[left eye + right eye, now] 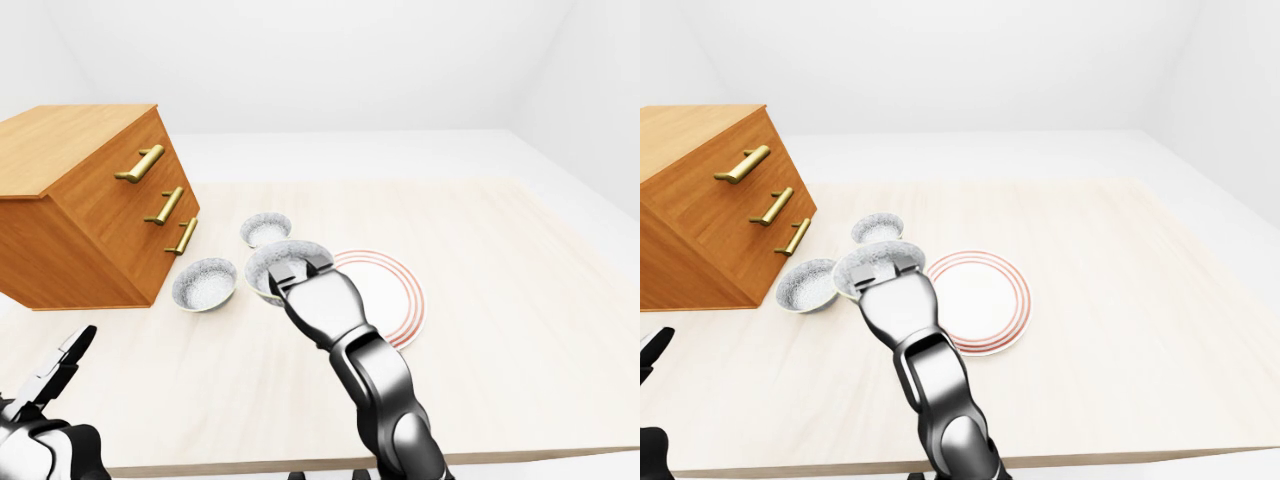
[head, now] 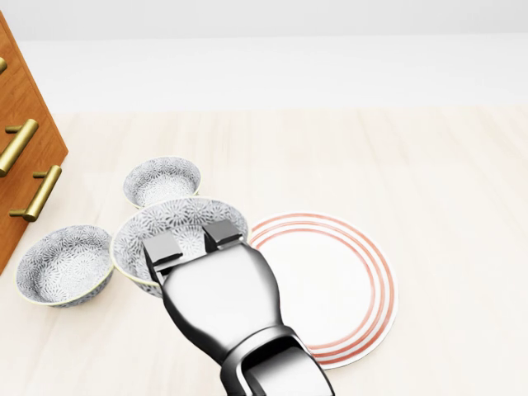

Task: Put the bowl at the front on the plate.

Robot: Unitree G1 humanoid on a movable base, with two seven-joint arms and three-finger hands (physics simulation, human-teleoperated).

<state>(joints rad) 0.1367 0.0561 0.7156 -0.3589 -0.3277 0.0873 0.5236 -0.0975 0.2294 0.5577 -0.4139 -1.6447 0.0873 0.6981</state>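
Three grey patterned bowls lie near a white plate with red rings (image 2: 346, 289). One bowl (image 2: 177, 221) looks larger than the others and seems lifted, its right side overlapping the plate's left edge. My right hand (image 2: 194, 242) is shut on this bowl's near rim, with two fingertips (image 2: 162, 247) hooked inside it. A second bowl (image 2: 64, 264) rests to the left, and a third (image 2: 161, 180) lies farther up. My left hand (image 1: 55, 375) hangs open at the bottom left of the left-eye view, holding nothing.
A wooden drawer chest (image 1: 90, 205) with brass handles (image 1: 140, 163) stands at the left on the pale wooden table (image 1: 500, 300), close to the left bowl. The table's near edge (image 1: 540, 458) runs along the bottom of the left-eye view.
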